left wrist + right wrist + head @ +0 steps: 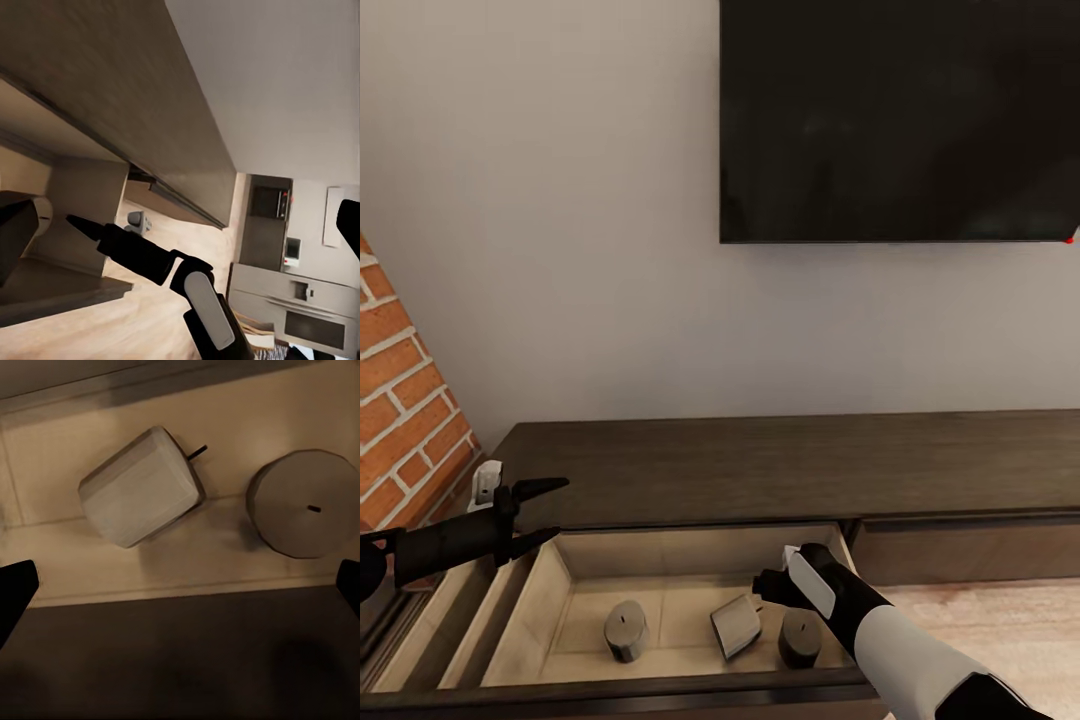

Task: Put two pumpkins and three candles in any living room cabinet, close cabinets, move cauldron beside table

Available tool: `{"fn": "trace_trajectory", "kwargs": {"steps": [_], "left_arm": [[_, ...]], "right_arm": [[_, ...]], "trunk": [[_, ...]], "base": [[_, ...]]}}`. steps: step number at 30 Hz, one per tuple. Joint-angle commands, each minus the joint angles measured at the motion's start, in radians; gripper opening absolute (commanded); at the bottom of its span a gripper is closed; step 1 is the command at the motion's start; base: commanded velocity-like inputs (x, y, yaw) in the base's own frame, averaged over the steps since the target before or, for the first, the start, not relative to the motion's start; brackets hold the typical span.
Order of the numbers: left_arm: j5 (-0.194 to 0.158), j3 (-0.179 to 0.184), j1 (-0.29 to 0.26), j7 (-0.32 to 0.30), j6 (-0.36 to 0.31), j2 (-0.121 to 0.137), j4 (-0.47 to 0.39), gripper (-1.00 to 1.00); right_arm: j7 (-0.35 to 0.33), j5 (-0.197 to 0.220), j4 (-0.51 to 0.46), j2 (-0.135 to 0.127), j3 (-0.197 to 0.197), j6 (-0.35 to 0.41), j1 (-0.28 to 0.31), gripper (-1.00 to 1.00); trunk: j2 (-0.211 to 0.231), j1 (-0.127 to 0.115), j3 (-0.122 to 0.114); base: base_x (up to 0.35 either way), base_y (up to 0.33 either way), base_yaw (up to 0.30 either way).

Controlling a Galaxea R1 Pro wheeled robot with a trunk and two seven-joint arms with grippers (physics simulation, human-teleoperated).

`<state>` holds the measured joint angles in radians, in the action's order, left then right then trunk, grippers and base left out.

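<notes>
Grey-white wall (560,250) takes up most of the head view, with a black wall-mounted TV (900,120) at upper right and a slanted red brick fireplace edge (400,410) at far left. Below runs the cabinet (780,465), a long, low dark-brown wood unit with a plain flat top. Its left drawer (545,600) is pulled out, showing pale tan walls and floor; the drawer front to its right (970,550) is closed. Light wood plank floor (1010,620) shows at lower right.

Three grey candles lie inside the open drawer. The left candle (626,630) stands upright, a short cylinder with a small dark wick. The middle candle (736,626) lies tipped on its side, wick pointing toward the right candle. The right candle (799,637) stands upright just beside the right arm. In the right wrist view the tipped candle (142,487) and an upright one (304,502) sit near each other but apart.

The right gripper (770,585) hangs over the drawer above the candles; its dark fingertips sit at opposite edges of the wrist view, spread wide and holding nothing. The left gripper (545,515) hovers at the drawer's left back corner, fingers parted and bare.
</notes>
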<state>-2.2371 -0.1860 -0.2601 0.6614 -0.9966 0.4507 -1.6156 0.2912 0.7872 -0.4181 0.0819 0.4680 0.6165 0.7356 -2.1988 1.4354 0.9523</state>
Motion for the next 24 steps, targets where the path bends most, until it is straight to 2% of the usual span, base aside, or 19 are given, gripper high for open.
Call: {"fn": "trace_trajectory", "kwargs": {"steps": [1, 11, 17, 24], "left_arm": [[-0.009, -0.001, -0.001, 0.01, -0.002, 0.0, 0.0, 1.0], [-0.009, -0.002, -0.001, 0.01, -0.002, 0.0, 0.0, 1.0], [-0.008, -0.003, -0.001, 0.01, -0.002, 0.0, 0.0, 1.0], [-0.008, -0.007, -0.001, 0.01, -0.002, 0.0, 0.0, 1.0]], "right_arm": [[0.008, 0.011, -0.002, -0.001, 0.007, 0.002, 0.001, 1.0], [0.005, 0.011, -0.002, 0.004, 0.007, 0.002, 0.001, 1.0], [0.005, 0.011, -0.002, 0.005, 0.008, 0.002, 0.001, 1.0], [0.005, 0.009, -0.002, 0.008, 0.009, 0.002, 0.001, 1.0]], "trunk": [[0.007, -0.004, -0.002], [0.077, -0.042, -0.034], [0.119, -0.065, -0.052], [0.168, -0.092, -0.074]], "base": [[0.0, 0.0, 0.0], [-0.001, 0.0, 0.0], [-0.217, 0.0, 0.0], [-0.036, 0.0, 0.0]]}}
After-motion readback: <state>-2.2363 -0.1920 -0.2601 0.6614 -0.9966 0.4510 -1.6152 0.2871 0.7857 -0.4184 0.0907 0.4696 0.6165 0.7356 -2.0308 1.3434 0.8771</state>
